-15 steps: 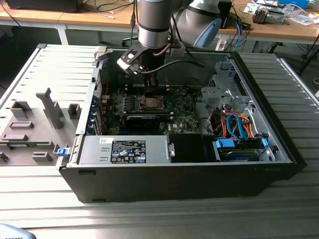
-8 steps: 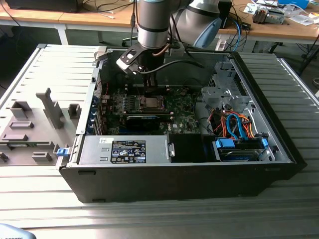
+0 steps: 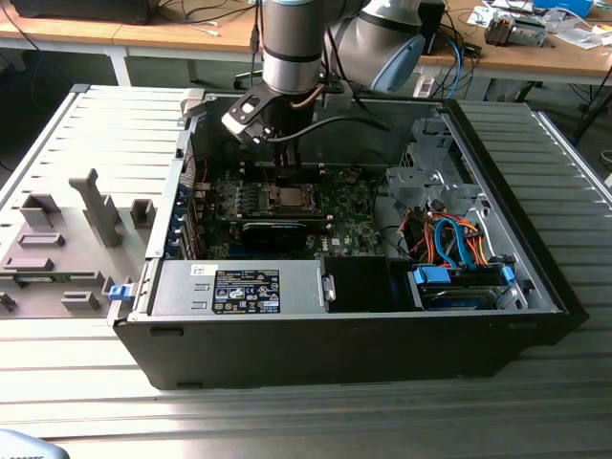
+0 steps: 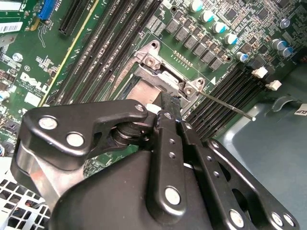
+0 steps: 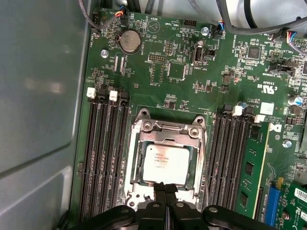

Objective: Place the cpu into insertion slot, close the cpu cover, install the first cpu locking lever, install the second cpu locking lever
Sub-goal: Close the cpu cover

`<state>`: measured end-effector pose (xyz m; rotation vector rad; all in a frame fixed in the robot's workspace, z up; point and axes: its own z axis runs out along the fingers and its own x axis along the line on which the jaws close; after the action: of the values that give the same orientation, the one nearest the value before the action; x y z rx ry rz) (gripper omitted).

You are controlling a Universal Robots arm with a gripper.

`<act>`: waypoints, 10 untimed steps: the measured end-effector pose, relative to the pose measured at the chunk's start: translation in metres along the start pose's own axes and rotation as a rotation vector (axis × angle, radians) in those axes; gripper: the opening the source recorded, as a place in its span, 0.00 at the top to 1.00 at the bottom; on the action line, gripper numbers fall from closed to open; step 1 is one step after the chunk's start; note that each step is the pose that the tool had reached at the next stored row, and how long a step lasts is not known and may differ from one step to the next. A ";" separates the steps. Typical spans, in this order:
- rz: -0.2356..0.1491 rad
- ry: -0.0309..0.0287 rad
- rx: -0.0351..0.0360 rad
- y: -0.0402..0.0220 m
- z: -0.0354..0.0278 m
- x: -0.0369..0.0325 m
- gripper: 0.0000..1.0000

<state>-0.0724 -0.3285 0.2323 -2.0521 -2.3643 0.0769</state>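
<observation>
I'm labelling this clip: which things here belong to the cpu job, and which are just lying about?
Job in hand:
cpu, seated in its socket
cpu cover, framing it
locking lever, sticking out
pincer, shut, at the socket's edge

Lying about:
coin battery
memory module
orange and blue cables
grey fixture blocks, on the exterior view's left
</observation>
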 end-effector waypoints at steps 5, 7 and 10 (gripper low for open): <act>0.000 -0.0001 0.0001 -0.0025 0.0009 0.0004 0.89; 0.000 0.0001 -0.0001 -0.0040 0.0020 0.0007 0.89; 0.000 0.0001 -0.0001 -0.0043 0.0067 0.0008 0.89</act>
<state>-0.0770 -0.3285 0.2257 -2.0519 -2.3645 0.0767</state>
